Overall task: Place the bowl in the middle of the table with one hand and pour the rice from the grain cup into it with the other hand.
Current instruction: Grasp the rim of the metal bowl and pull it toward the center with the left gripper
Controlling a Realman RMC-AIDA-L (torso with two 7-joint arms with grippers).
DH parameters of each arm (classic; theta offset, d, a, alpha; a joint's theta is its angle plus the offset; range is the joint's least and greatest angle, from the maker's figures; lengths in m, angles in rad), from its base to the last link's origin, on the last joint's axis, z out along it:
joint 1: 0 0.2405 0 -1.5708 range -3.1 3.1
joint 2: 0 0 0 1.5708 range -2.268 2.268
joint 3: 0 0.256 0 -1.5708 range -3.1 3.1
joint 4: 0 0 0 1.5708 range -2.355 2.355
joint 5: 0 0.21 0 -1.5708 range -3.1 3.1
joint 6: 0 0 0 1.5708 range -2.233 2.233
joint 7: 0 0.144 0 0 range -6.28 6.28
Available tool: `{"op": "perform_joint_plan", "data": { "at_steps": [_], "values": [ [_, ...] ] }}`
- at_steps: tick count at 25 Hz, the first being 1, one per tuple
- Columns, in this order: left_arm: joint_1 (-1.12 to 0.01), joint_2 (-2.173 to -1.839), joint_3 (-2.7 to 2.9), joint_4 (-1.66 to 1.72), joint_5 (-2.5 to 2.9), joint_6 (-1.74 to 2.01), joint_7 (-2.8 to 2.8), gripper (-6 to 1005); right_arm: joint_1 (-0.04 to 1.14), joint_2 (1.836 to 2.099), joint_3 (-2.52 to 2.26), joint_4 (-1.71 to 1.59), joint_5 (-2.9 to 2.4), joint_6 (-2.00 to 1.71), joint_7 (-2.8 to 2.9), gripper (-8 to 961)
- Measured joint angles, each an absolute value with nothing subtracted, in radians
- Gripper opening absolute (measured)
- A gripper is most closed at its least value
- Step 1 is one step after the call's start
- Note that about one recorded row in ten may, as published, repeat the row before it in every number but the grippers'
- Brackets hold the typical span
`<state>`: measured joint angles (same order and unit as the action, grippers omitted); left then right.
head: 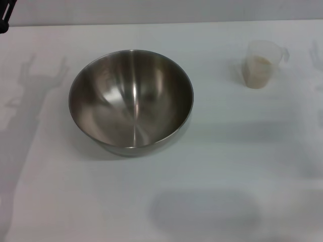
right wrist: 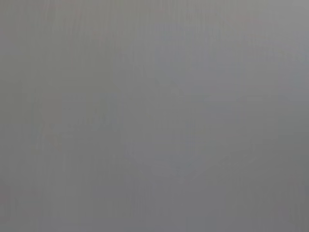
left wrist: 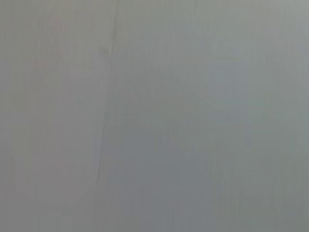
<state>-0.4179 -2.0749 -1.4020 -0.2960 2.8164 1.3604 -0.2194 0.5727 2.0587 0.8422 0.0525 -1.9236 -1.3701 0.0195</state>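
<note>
tools out of the work area, bowl and cup both untouched

left tool [head: 4, 15]: only a dark sliver of it shows at the 10 o'clock corner of the head view, above the far edge of the bench [head: 227, 166]. its fingers stand open. right tool: not visible in any view, so no state to report.

both wrist views show only flat grey surface; the left one has a faint thin line running across it. no objects in either.

bowl [head: 131, 101]: sits upright on the bench, slightly toward 9 o'clock of centre in the head view. inside is bare steel with reflections, no grains in it.

grain cup [head: 261, 63]: upright at about 2 o'clock from the bowl, well apart from it, near the far side of the bench. handle points toward 3 o'clock. rice [head: 258, 68] is inside the cup, pale fill visible through the wall.

arm shadows fall on the bench at 9 o'clock of the bowl, and faintly at the 3 o'clock edge.
</note>
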Motion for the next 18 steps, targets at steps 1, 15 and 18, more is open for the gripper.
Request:
{"op": "perform_joint_plan", "data": {
  "at_steps": [1, 15, 18],
  "values": [
    [-0.418, -2.075, -1.402, -0.296, 2.816, 1.36, -0.219, 844, 0.573, 2.059, 0.842, 0.053, -1.924, -1.37, 0.02, 739],
    [-0.425, -2.075, -1.402, -0.297, 2.816, 1.357, -0.216, 843, 0.575, 2.058, 0.842, 0.052, -1.924, -1.372, 0.021, 740],
    [-0.429, -2.074, -1.402, -0.297, 2.816, 1.354, -0.214, 843, 0.575, 2.058, 0.842, 0.052, -1.924, -1.372, 0.02, 740]
  ]
}}
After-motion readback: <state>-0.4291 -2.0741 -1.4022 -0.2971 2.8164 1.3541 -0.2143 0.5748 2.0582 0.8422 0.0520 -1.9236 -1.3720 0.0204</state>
